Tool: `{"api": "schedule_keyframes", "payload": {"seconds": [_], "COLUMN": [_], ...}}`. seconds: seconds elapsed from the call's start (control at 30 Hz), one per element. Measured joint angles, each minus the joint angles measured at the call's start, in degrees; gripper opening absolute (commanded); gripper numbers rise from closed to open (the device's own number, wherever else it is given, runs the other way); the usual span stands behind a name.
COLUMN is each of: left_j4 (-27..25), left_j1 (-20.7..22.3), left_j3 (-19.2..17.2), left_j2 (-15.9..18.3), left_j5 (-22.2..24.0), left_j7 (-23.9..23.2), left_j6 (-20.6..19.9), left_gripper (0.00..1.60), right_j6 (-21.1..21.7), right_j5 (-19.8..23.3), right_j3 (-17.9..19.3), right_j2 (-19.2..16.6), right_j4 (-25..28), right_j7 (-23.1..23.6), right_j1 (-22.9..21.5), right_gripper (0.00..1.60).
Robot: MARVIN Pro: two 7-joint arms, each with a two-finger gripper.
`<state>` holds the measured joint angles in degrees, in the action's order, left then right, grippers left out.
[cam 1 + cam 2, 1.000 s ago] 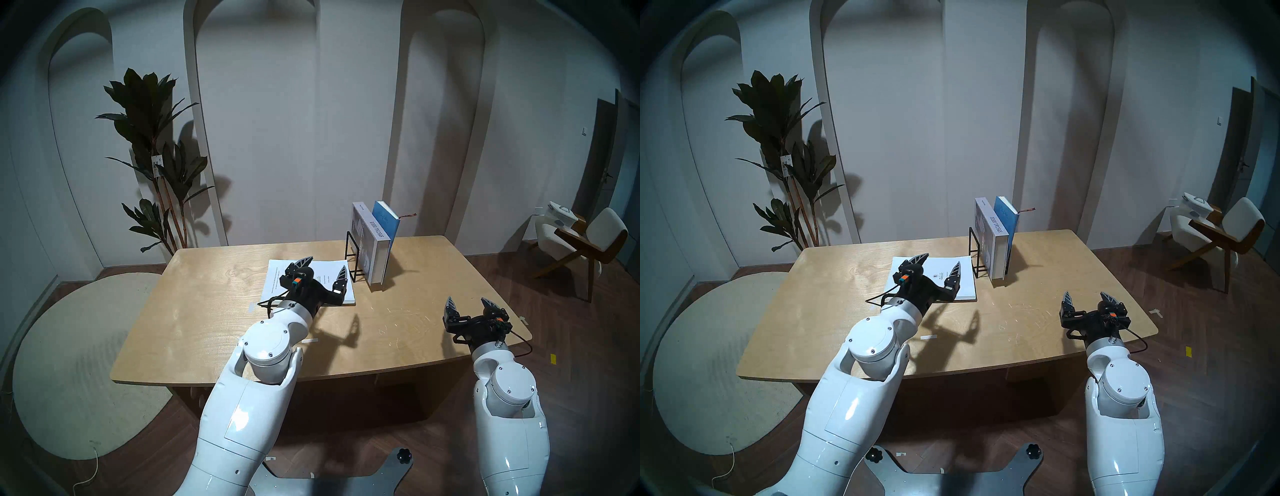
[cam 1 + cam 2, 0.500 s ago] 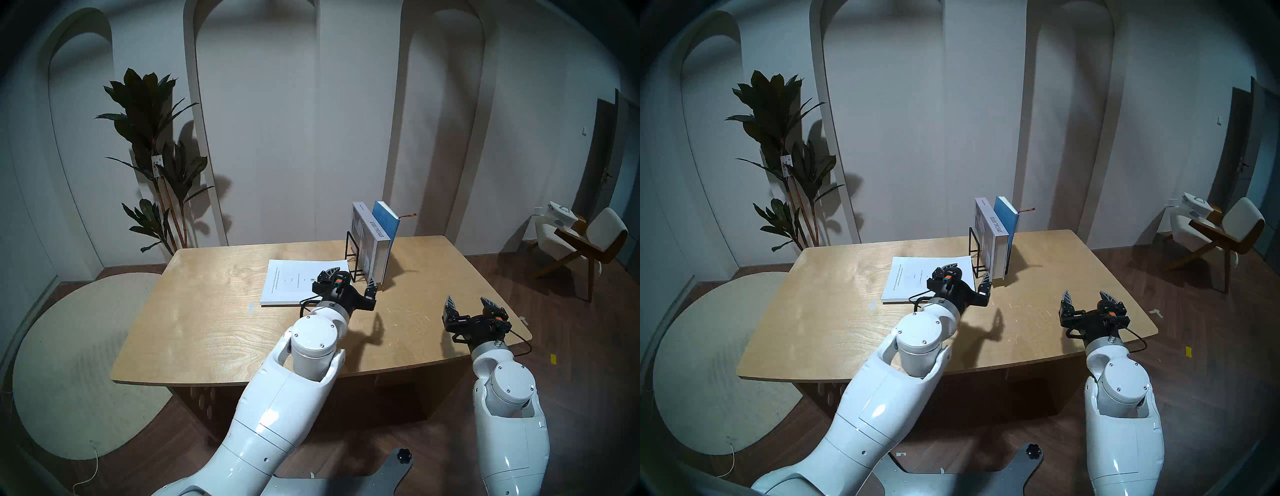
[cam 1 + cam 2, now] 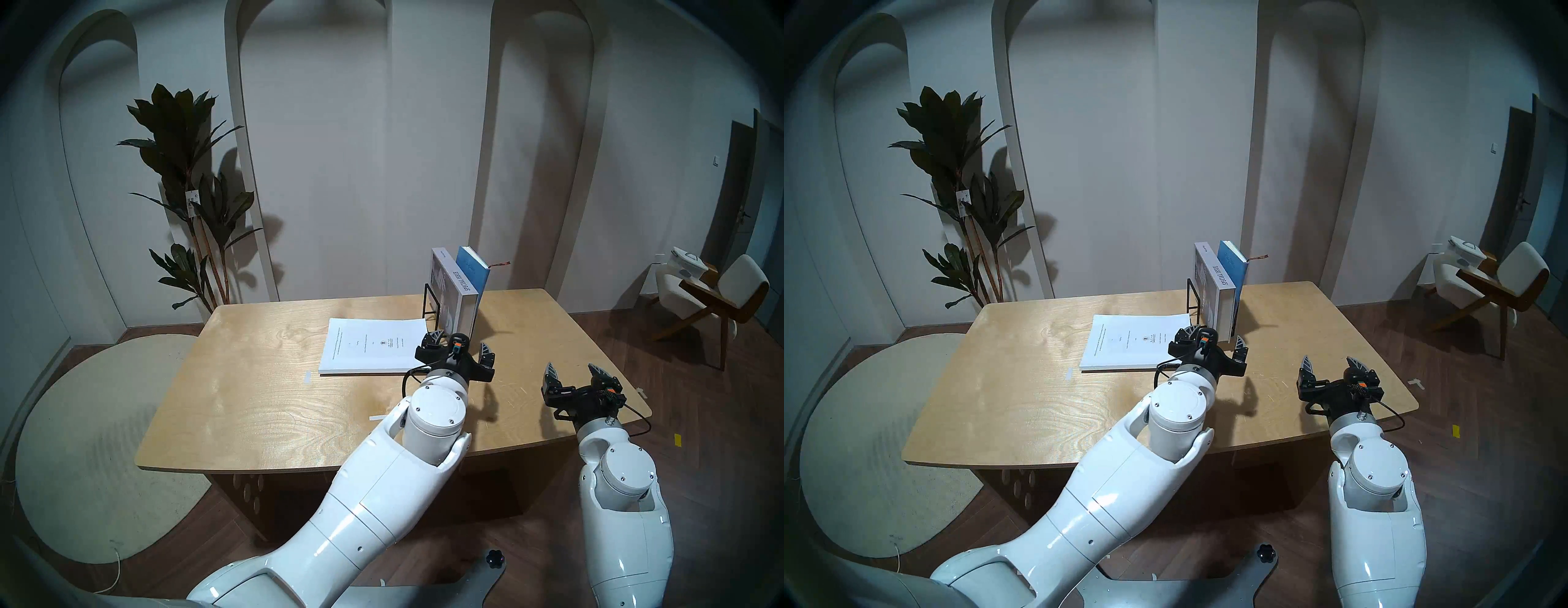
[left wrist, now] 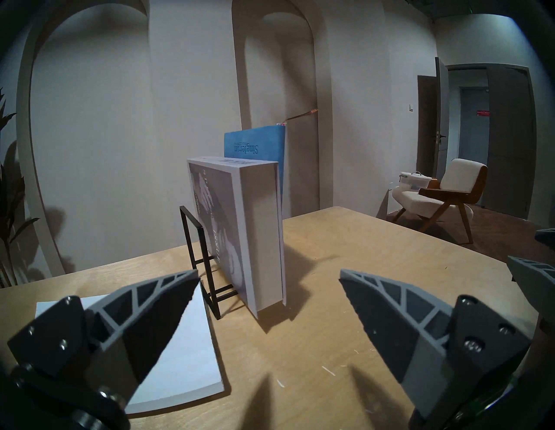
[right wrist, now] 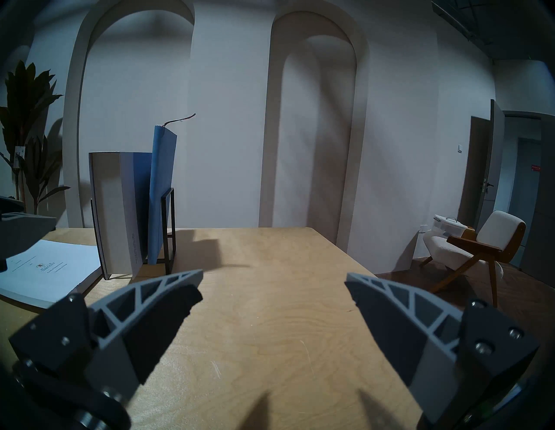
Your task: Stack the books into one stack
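The left pincer (image 4: 269, 277) hangs spread and empty before the upright grey book (image 4: 240, 237), the blue book (image 4: 255, 147) behind it in the rack (image 4: 195, 255); the white book (image 3: 373, 346) lies flat on the counter (image 3: 254, 403). The right pincer (image 3: 575, 373) is spread, idle. Next, I'd guess: straddle the grey book.

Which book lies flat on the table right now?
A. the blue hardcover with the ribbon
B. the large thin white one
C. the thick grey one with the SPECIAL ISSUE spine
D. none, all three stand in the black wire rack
B: the white book lies flat on the table, while the grey book and blue book stand upright at the black wire rack.
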<state>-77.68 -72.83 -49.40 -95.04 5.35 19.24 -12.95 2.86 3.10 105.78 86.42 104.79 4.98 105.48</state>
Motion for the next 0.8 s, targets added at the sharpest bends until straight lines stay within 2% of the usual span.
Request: {"api": "schedule_keyframes", "payload": {"seconds": [0.47,0.8], "left_j4": [9.61,18.34], "left_j1": [6.86,11.83], "left_j3": [3.83,5.35], "left_j2": [-4.49,-8.45], "left_j5": [3.26,8.49], "left_j7": [6.62,10.00], "left_j6": [-0.75,-0.13], "left_gripper": [1.60,1.60], "right_j6": [0.00,0.00], "right_j5": [0.36,0.64], "right_j3": [-0.17,-0.32], "right_j2": [-0.32,-0.55], "right_j4": [-0.29,-0.51], "right_j7": [-0.22,-0.41], "right_j1": [-0.04,-0.09], "right_gripper": [1.60,1.60]}}
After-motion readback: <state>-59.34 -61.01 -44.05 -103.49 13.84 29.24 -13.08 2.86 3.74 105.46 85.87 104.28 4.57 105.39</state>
